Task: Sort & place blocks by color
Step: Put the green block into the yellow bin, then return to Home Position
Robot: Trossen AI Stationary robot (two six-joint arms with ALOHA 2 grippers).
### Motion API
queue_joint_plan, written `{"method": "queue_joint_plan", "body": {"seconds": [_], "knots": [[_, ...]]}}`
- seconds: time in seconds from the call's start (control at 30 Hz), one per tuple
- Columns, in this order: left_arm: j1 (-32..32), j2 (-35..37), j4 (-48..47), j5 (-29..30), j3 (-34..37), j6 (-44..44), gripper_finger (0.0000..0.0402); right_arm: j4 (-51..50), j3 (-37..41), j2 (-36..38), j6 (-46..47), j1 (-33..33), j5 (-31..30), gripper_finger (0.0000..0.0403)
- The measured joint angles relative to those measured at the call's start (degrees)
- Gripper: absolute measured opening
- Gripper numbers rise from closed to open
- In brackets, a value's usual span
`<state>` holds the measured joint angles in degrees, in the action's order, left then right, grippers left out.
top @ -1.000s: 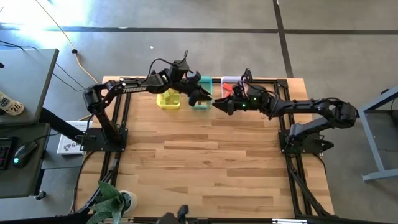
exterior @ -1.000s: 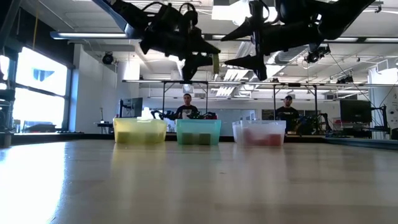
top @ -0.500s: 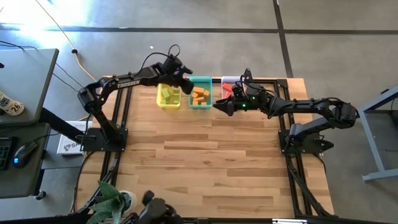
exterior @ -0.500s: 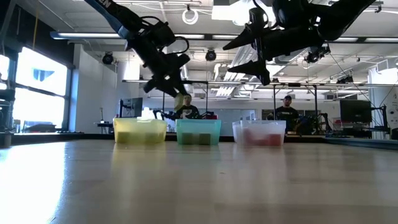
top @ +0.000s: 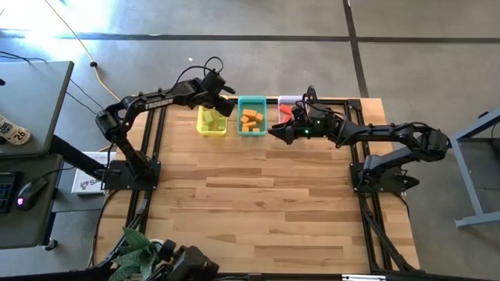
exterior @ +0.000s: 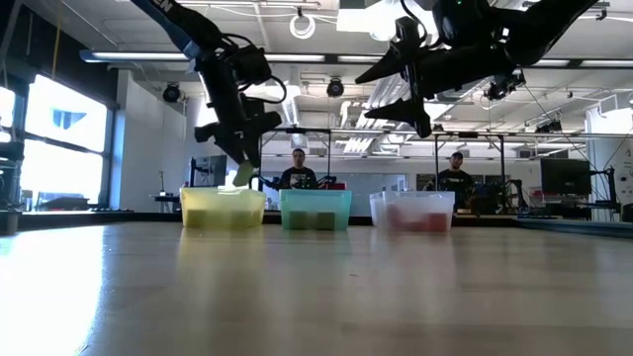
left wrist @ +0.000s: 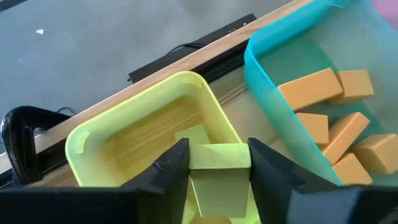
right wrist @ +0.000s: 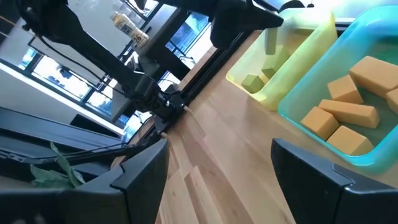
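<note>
Three bins stand in a row at the table's far edge: a yellow bin (top: 212,122), a teal bin (top: 251,117) with several orange blocks (left wrist: 326,118), and a clear bin (top: 287,102) with red blocks. My left gripper (top: 220,101) hangs above the yellow bin, pointing steeply down, shut on a light green block (left wrist: 219,155). More green blocks (right wrist: 252,81) lie on the yellow bin's floor. My right gripper (top: 275,131) hovers open and roughly level beside the teal bin's near right corner, with nothing between its fingers. My left gripper pinches the light green block by two opposite sides (left wrist: 196,157) between its two fingers (left wrist: 173,167). The fingers come from above, slanting steeply down. The block (exterior: 242,175) hangs at the fingertips, clear of the yellow bin and above its opening.
Bare wooden tabletop (top: 266,203) stretches from the bins to the near edge. A potted plant (top: 141,251) stands at the near left corner. In the low view, two people (exterior: 457,178) sit in the room beyond the table.
My left gripper has swung from above the teal bin toward the table's left, to above the yellow bin. It has tipped from near level to steeply downward and sunk a little, carrying the green block. My right arm has kept still.
</note>
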<state>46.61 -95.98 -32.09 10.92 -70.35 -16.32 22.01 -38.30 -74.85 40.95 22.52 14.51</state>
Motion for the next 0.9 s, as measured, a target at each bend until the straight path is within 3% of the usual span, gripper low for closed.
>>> {"method": "queue_joint_plan", "body": {"seconds": [0.17,0.3,0.67,0.9], "knots": [[-0.02,0.00,0.15,0.07,0.00,0.00,0.0183,-0.01,0.00,0.00,0.18,0.00,0.02,0.0268],[-0.02,0.00,0.17,0.00,0.00,0.00,0.0214,-0.01,0.00,0.00,1.66,0.00,0.00,0.0268],[-0.15,0.55,1.41,-7.42,0.00,0.52,0.0224,0.03,0.00,0.00,3.22,-0.07,0.02,0.0268],[-0.36,1.74,2.89,-15.96,0.00,-0.02,0.0225,3.37,0.00,0.02,6.75,-0.19,0.02,0.0268]]}}
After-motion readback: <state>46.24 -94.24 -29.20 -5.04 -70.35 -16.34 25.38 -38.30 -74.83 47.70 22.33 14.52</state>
